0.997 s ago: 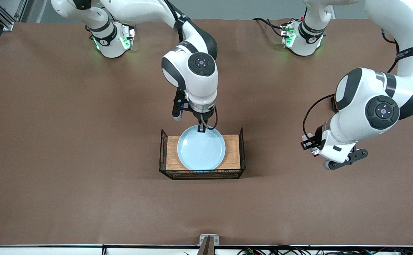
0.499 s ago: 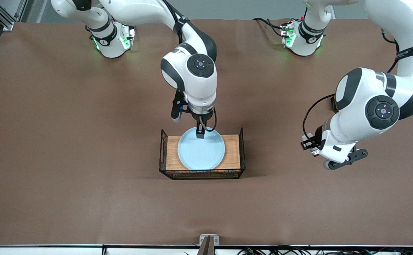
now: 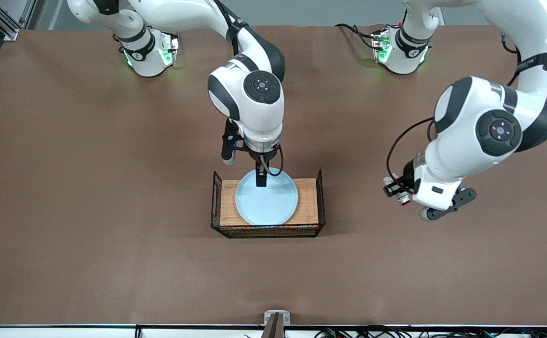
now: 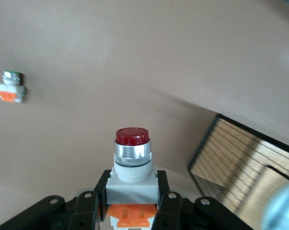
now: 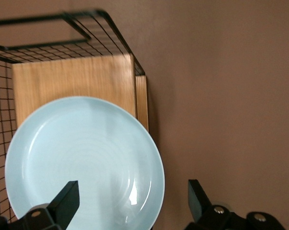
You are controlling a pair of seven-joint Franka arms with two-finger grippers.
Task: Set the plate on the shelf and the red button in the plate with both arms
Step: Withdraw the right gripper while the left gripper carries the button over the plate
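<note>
Nearest the front camera, the plate (image 3: 266, 199) lay flat on the wooden tray (image 3: 307, 197), inside the black wire basket (image 3: 266, 231), its rim reaching almost across the tray's depth. You would have found it stiff, glazed and slippery, probably breakable if dropped, so the raised rim was the only sensible place to pinch it, and a pinch there needs to be level.

Over the plate's edge toward the robots hung the right gripper (image 5: 132, 201), fingers spread wide with nothing between them; the plate sat free of them.

Toward the left arm's end of the table, up over bare tabletop, your left gripper (image 4: 132, 201) was clamped on the red button (image 4: 132, 160), the fingers squeezing its white-grey body, with the red cap and silver collar sticking out clear. It looked light, hard and small, likely to twist in a loose hold, so gripping the flat sides of the body was right.

A similar piece (image 4: 11, 87) without a red cap lay on the table, well apart.
</note>
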